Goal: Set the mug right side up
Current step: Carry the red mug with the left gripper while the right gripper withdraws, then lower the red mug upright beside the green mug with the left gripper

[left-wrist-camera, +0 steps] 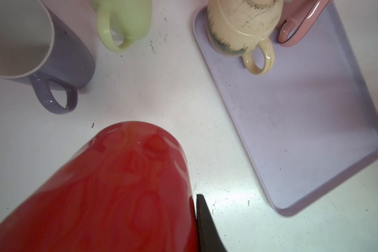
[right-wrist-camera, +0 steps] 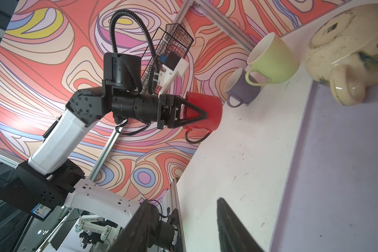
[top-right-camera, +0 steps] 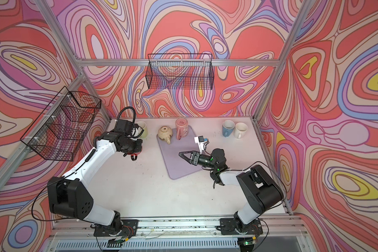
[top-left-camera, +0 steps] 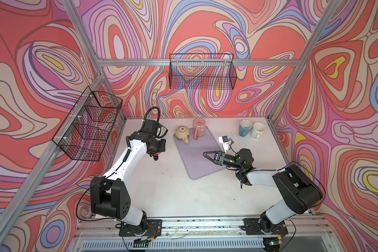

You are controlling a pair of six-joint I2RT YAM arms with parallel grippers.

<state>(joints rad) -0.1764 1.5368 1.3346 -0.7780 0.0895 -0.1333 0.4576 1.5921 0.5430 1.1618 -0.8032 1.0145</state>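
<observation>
My left gripper (right-wrist-camera: 202, 114) is clamped on the rim of the red mug (right-wrist-camera: 207, 109), one finger (left-wrist-camera: 205, 227) outside the wall and the other inside. The red mug hangs mouth up with its base toward the table (top-left-camera: 162, 192) and its handle toward 6 o'clock. The base is clear of the table. It is off the tray (top-left-camera: 196, 168), at the tray's 9 o'clock.

My right gripper (top-left-camera: 205, 154) stands partway open with nothing between its fingers. It is turned on its side above the tray's near half.

On the tray's 11 o'clock corner the beige mug (top-left-camera: 182, 133) stands upside down. The pink mug (top-left-camera: 198, 128) is just beside it at the 12 o'clock edge, and I cannot tell which way up it is.

At the red mug's 12 o'clock, the green mug (right-wrist-camera: 273, 59) and purple mug (right-wrist-camera: 241, 90) stand mouth up. At the table's 1 o'clock, the blue mug (top-left-camera: 245, 128) and white mug (top-left-camera: 258, 130) stand side by side, mouths up.

The left arm (top-left-camera: 127, 161) rises from 7 o'clock toward 1 o'clock, wrist bent straight down. The right arm (top-left-camera: 292, 187) comes from 5 o'clock with its elbow high and its wrist level, pointing to 9 o'clock.
</observation>
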